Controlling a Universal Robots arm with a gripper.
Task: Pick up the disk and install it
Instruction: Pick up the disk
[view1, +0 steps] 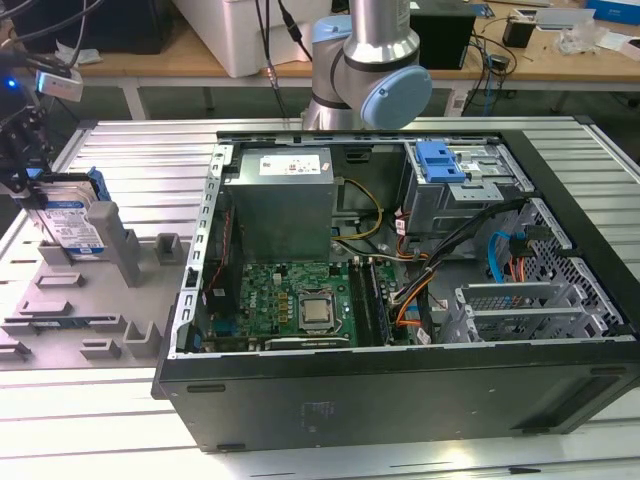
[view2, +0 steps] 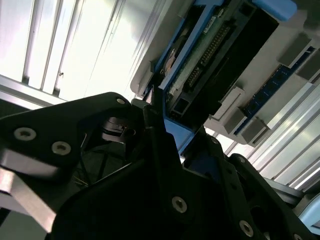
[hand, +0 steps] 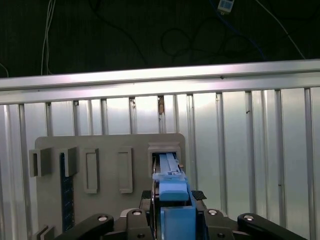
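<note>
The disk (view1: 68, 218) stands upright on its edge at the exterior view's left. Its blue-and-white label faces the camera and its blue carrier rail runs along the top and side. In the first wrist view we look along the disk's (hand: 172, 190) blue rail towards a slot in the grey fixture plate (hand: 107, 150). Its lower edge is seated in that slot. In the second wrist view the disk's (view2: 205, 55) circuit-board side and connector row are exposed.

The gripper (view1: 38, 188) meets the disk from above, and the fingers (hand: 198, 195) stand on both sides of the rail, still closing on it.

The fixture plate (view1: 60, 300) lies on a slatted aluminium table (view1: 140, 150) and carries several other grey posts and pockets. To the exterior view's right of it lies an open computer case (view1: 400, 390). Inside we note the grey power supply (view1: 278, 205), the green motherboard (view1: 290, 290) and a drive bay with a blue latch (view1: 440, 160). The robot arm (view1: 370, 70) rises behind the case.
</note>
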